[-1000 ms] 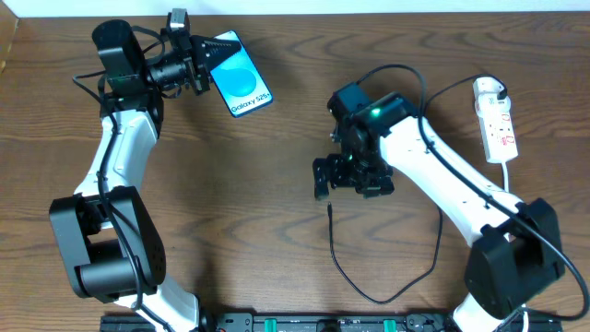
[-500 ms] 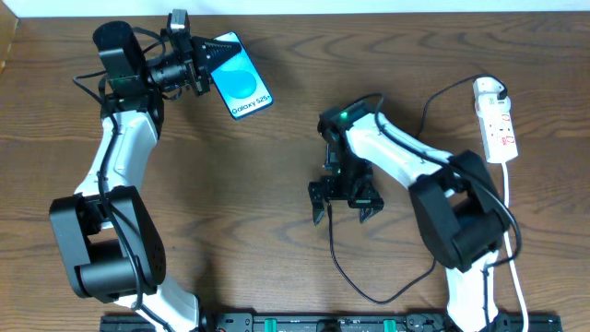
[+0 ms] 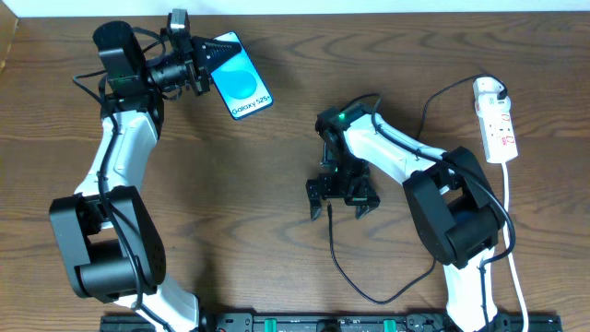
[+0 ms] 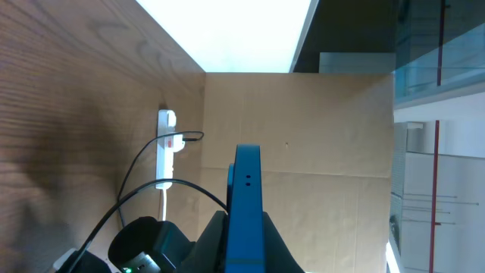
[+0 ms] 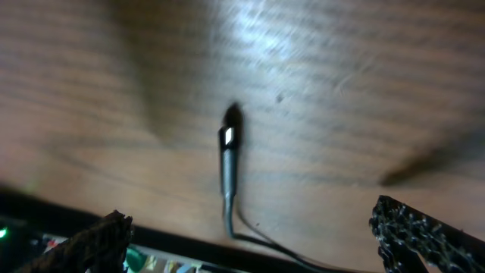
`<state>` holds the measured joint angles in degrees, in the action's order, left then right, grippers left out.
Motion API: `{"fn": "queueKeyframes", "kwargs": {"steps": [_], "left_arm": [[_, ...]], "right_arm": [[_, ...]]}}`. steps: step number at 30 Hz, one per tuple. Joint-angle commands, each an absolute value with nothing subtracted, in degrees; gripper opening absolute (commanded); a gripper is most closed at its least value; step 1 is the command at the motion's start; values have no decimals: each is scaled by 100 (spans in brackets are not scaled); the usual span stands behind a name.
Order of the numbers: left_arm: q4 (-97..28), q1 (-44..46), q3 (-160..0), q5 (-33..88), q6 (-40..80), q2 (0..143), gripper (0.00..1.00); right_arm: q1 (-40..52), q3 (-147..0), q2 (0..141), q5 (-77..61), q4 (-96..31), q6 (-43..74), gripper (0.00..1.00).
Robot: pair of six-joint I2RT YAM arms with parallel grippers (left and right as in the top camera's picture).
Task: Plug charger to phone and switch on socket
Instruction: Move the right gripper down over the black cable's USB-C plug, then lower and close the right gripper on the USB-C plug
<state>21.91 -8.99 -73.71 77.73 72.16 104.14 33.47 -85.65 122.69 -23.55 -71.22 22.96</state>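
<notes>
Left jaws clamp the phone [image 3: 241,78], steadying it for plugging; right jaws gape wide, charger [image 5: 229,148] tip between them, likely the next grab.

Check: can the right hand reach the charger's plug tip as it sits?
Probably yes. The right hand hangs open over the plug tip, which lies on bare table between its fingers; nothing covers it.

Prob. lab/office – wood table [image 3: 240,184] w/ cardboard screen [image 4: 318,136], glass partitions [image 4: 439,152]
</notes>
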Motion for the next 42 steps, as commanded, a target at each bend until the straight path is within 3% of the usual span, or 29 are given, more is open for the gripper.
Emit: {"fn": "queueKeyframes", "kwargs": {"steps": [1, 7, 13, 18, 29, 42], "left_arm": [[2239, -904, -7360, 7911, 7181, 10307, 7], [2239, -904, -7360, 7909, 7181, 10307, 8], [2239, -904, -7360, 7911, 7181, 10307, 7], [2239, -904, -7360, 7911, 7181, 10307, 7], [2239, -904, -7360, 7911, 7181, 10307, 8], [2239, -906, -7360, 8040, 7179, 10307, 7]], "right_arm": [[3387, -8589, 12291, -1905, -7039, 2499, 99], [3483, -8589, 12291, -1675, -6954, 2580, 99], [3586, -8589, 12293, -1614, -6960, 2639, 88], [3645, -8586, 12293, -1575, -6991, 2740, 73], [3863, -8586, 12357, -1494, -7052, 3000, 68], [3872, -8586, 12455, -1664, -7135, 3127, 42]]}}
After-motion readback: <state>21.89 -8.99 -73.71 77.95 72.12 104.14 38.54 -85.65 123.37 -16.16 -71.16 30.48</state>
